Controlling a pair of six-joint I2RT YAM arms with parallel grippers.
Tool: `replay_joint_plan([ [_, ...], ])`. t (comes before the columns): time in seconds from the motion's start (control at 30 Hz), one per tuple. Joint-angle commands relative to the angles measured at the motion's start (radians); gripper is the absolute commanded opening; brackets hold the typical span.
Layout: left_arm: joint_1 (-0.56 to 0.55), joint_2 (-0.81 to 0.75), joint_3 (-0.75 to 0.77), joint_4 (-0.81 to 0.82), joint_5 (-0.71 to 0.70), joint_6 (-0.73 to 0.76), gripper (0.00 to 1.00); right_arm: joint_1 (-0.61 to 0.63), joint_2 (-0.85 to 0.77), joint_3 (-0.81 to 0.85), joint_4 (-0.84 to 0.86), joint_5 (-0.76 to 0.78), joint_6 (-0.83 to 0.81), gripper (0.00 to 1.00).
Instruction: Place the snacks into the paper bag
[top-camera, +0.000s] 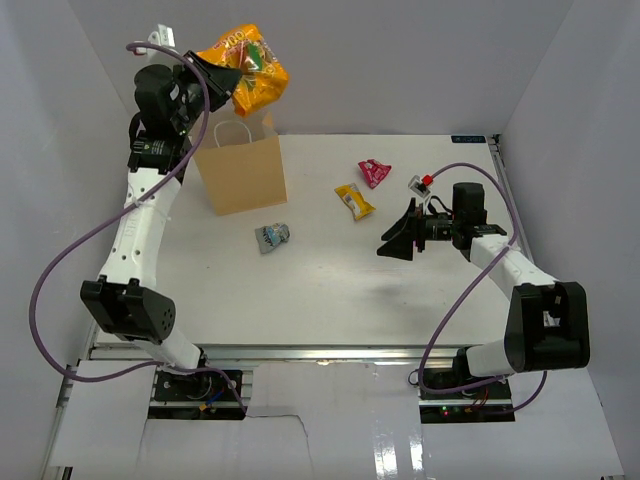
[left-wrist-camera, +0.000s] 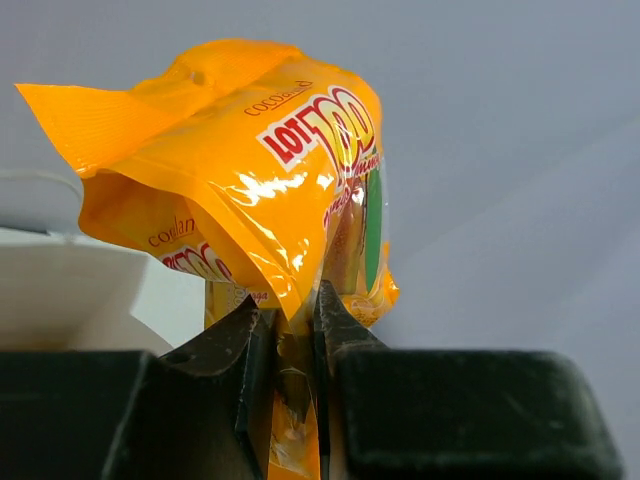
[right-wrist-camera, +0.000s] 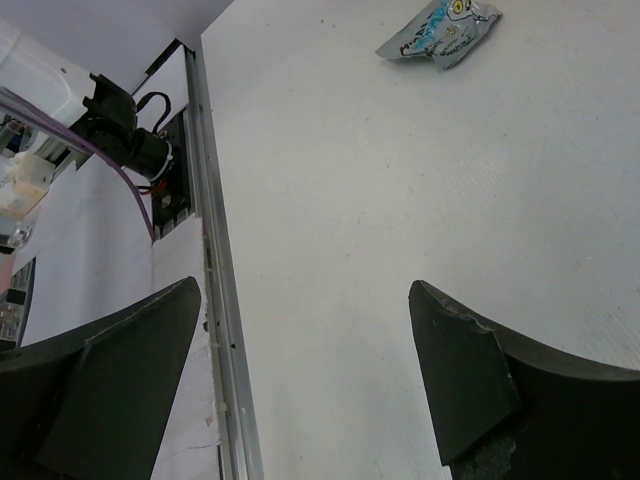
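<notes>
The wide chip bag (left-wrist-camera: 250, 180), clamped in the left hand (left-wrist-camera: 290, 325) above the ten-o'clock paper bag (top-camera: 243, 170), was judged liable to be snagged on its rim.

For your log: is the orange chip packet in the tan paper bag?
Out: left end effector holds orange chip packet above tan paper bag.

A white table (top-camera: 330, 290) sits inside pale walls (top-camera: 400, 60), a metal rail (top-camera: 330, 352) along its near edge.
</notes>
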Motion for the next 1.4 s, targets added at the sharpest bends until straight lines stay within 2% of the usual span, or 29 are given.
replay_joint_plan([
  [0.0, 0.033, 0.019, 0.139, 0.066, 0.03, 0.161, 0.03, 0.0, -0.028, -0.028, -0.023, -0.007, -0.038, 0.9],
  [0.27, 0.114, 0.081, 0.156, 0.13, 0.082, 0.414, 0.01, 0.0, -0.023, -0.044, -0.031, -0.009, -0.049, 0.9],
  [0.47, 0.15, 0.11, 0.123, 0.214, 0.241, 0.504, 0.01, -0.002, -0.016, -0.044, -0.037, -0.01, -0.058, 0.9],
  [0.63, 0.22, 0.118, 0.07, 0.227, 0.284, 0.538, 0.01, -0.002, -0.014, -0.046, -0.039, -0.009, -0.056, 0.9],
  [1.0, 0.239, 0.072, -0.101, 0.305, 0.312, 0.607, 0.06, -0.002, -0.011, -0.029, -0.069, -0.004, -0.092, 0.9],
  [1.07, 0.239, 0.061, -0.137, 0.31, 0.297, 0.609, 0.13, -0.002, -0.008, -0.017, -0.086, -0.001, -0.109, 0.9],
  [1.2, 0.239, 0.052, -0.154, 0.305, 0.274, 0.606, 0.33, -0.002, -0.005, 0.006, -0.115, 0.008, -0.138, 0.9],
  [1.23, 0.239, 0.049, -0.155, 0.308, 0.269, 0.597, 0.47, 0.0, -0.004, 0.017, -0.126, 0.01, -0.148, 0.9],
  [1.3, 0.239, 0.041, -0.155, 0.314, 0.26, 0.581, 0.6, -0.002, -0.004, 0.029, -0.14, 0.014, -0.161, 0.9],
  [1.33, 0.239, 0.033, -0.152, 0.317, 0.243, 0.574, 0.71, -0.002, -0.002, 0.037, -0.152, 0.019, -0.17, 0.9],
  [1.37, 0.24, 0.026, -0.148, 0.319, 0.232, 0.557, 0.76, -0.002, 0.0, 0.055, -0.183, 0.031, -0.197, 0.9],
])
